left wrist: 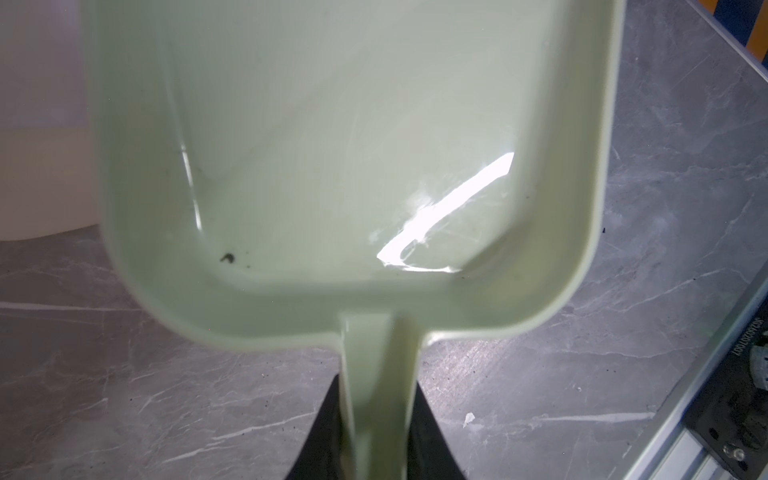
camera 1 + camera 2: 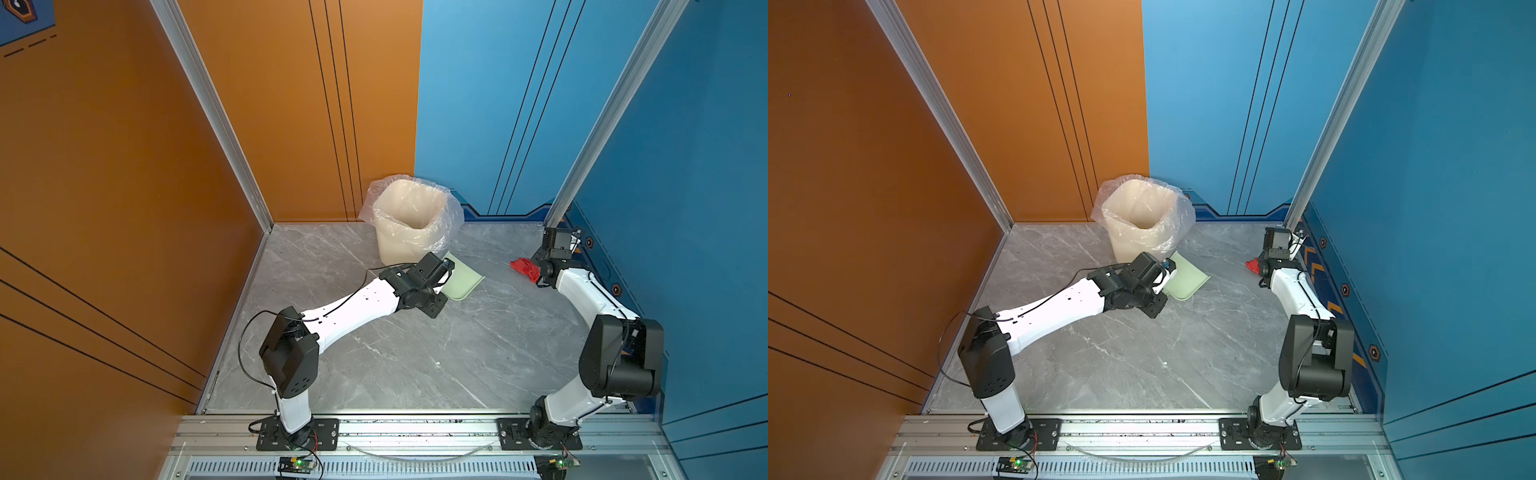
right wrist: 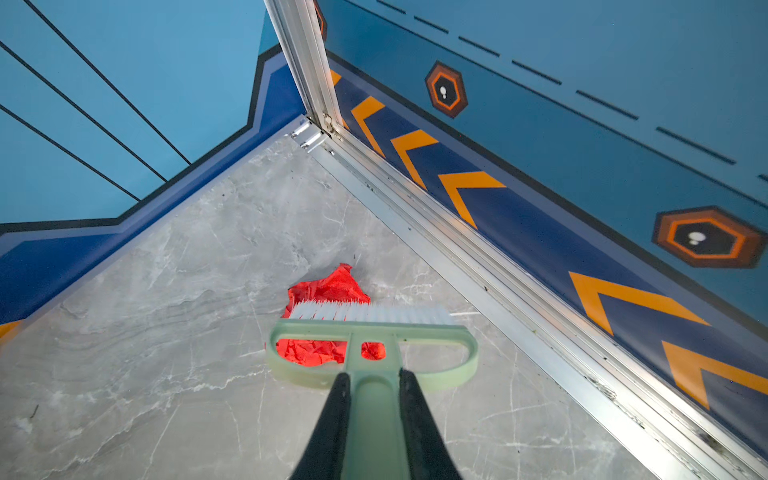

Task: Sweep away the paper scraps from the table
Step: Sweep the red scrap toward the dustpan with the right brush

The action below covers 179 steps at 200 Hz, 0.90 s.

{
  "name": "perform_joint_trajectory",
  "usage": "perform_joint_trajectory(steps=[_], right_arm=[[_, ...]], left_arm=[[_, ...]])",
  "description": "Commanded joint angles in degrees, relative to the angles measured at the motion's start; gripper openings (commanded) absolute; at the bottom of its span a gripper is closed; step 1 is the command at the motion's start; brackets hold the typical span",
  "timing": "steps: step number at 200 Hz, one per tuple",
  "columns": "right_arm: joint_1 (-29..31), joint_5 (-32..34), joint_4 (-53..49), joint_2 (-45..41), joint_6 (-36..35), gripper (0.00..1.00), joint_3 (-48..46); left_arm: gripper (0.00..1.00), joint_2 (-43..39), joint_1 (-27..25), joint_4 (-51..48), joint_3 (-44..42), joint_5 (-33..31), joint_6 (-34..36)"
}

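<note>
One red crumpled paper scrap (image 2: 524, 268) (image 2: 1251, 265) lies on the grey marble table (image 2: 415, 353) near the far right corner. My right gripper (image 3: 374, 374) is shut on the handle of a pale green brush (image 3: 370, 332). The brush's white bristles are in the air above the red scrap (image 3: 332, 286). My left gripper (image 1: 376, 384) is shut on the handle of the pale green dustpan (image 1: 332, 166) (image 2: 465, 278). The dustpan is held tilted near the middle of the table, just in front of the bin, and holds no scraps.
A cream bin (image 2: 409, 224) (image 2: 1142, 220) with a clear plastic liner stands at the back centre. Aluminium rails (image 3: 478, 257) edge the table along the blue right wall, close to the brush. A tiny white fleck (image 1: 468, 419) lies on the table.
</note>
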Motion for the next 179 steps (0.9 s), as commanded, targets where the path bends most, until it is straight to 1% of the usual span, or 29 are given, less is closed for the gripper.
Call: perform_joint_trajectory(steps=[1, 44, 124, 156, 179], right_arm=[[0.04, 2.61, -0.33, 1.58, -0.22, 0.0, 2.45], [0.13, 2.68, -0.78, 5.07, -0.98, 0.0, 4.65], [0.39, 1.18, -3.27, 9.87, -1.8, 0.0, 7.11], [0.65, -0.88, -5.11, 10.73, -2.29, 0.0, 6.72], [0.91, -3.67, -6.11, 10.62, -2.95, 0.0, 5.85]], left_arm=[[0.0, -0.39, -0.56, 2.57, -2.19, 1.77, -1.61], [0.0, 1.37, -0.79, 5.08, -5.34, 2.82, -2.85], [0.0, 7.61, -0.86, 4.84, -4.9, 5.01, -3.93], [0.0, 9.03, -0.89, 3.23, -4.22, 4.71, -3.79], [0.0, 9.76, -0.87, 2.12, -3.82, 3.99, -3.53]])
